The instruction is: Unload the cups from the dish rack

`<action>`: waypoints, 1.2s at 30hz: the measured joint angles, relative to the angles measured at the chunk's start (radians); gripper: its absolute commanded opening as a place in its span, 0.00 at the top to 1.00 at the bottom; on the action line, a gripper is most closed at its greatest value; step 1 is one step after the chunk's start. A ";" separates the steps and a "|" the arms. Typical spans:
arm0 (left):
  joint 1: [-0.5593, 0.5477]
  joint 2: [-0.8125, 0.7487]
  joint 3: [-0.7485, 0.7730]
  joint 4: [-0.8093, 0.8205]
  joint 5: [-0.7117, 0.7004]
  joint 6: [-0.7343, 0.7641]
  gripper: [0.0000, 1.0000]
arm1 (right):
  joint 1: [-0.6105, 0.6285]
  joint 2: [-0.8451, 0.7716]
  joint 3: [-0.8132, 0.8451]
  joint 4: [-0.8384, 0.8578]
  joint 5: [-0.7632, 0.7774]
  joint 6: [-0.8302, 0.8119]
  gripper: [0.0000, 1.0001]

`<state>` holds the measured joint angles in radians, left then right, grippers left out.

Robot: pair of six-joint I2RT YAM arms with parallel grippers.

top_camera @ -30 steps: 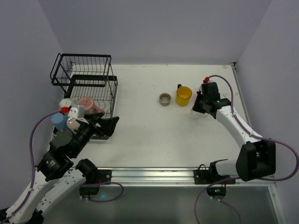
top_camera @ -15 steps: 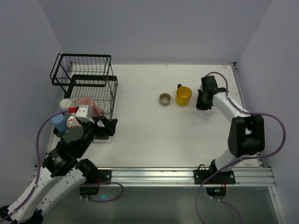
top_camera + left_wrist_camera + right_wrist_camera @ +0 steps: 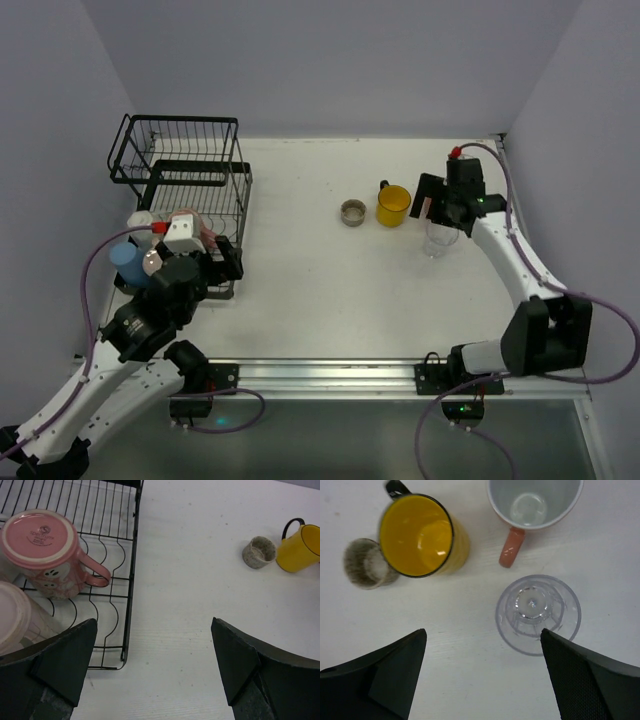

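Your dish rack (image 3: 190, 165) sits at ten o'clock, with a pink mug (image 3: 42, 550) upside down in its lower tray. Your left gripper (image 3: 154, 630) hovers beside the rack, jaws wide. At two o'clock your right gripper (image 3: 482, 645) hangs wide-jawed over a clear glass (image 3: 538, 614), with a yellow mug (image 3: 422, 535) nearby.

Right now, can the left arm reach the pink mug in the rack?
Probably yes: the left tool hangs open just short of the pink mug, upside down in the dish rack, nothing between.
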<state>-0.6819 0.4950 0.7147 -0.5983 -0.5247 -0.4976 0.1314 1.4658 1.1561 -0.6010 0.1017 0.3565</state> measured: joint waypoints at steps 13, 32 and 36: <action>0.000 0.032 0.013 -0.254 -0.357 -0.346 0.00 | 0.223 -0.527 -0.338 0.264 -0.174 0.087 0.01; 0.286 0.233 0.005 -0.379 -0.357 -0.519 0.00 | 0.247 -0.669 -0.461 0.422 -0.413 0.119 0.01; 0.496 0.245 -0.046 -0.244 -0.248 -0.373 0.00 | 0.254 -0.689 -0.464 0.426 -0.429 0.121 0.01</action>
<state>-0.1856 0.7395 0.6689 -0.8425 -0.7731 -0.8711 0.3859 0.7773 0.6922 -0.1745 -0.3271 0.4774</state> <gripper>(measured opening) 0.998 0.990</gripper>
